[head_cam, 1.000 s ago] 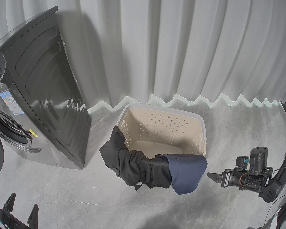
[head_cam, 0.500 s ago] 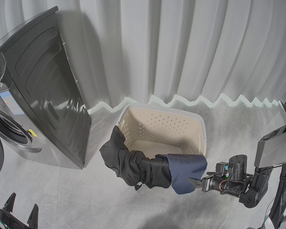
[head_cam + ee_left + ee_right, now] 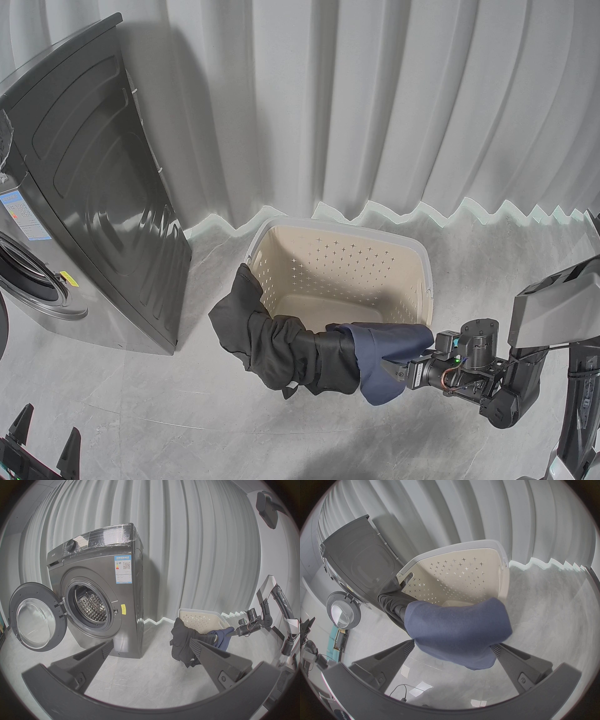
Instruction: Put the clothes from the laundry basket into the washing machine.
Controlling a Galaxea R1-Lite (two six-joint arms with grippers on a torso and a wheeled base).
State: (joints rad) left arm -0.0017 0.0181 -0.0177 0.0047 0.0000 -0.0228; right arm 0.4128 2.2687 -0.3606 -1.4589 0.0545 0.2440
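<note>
A beige laundry basket (image 3: 340,234) stands on the floor mid-view. A black garment (image 3: 275,353) hangs over its near-left rim, and a blue garment (image 3: 381,347) hangs over the near rim beside it. My right gripper (image 3: 392,370) is open, level with the blue garment's right side, its fingers straddling the hanging cloth (image 3: 456,630). The grey washing machine (image 3: 94,187) stands at the left with its door (image 3: 34,617) swung open and its drum (image 3: 90,605) showing. My left gripper (image 3: 45,437) is open and low at the near left, holding nothing.
A pleated white curtain (image 3: 375,106) closes off the back, right behind the basket. Bare grey floor (image 3: 187,406) lies between the basket and the washing machine. The right arm's upper link (image 3: 556,309) stands at the right edge.
My right gripper has moved left from the far right to the blue garment, and its fingers now push into the cloth's right edge. The left gripper has not moved.
</note>
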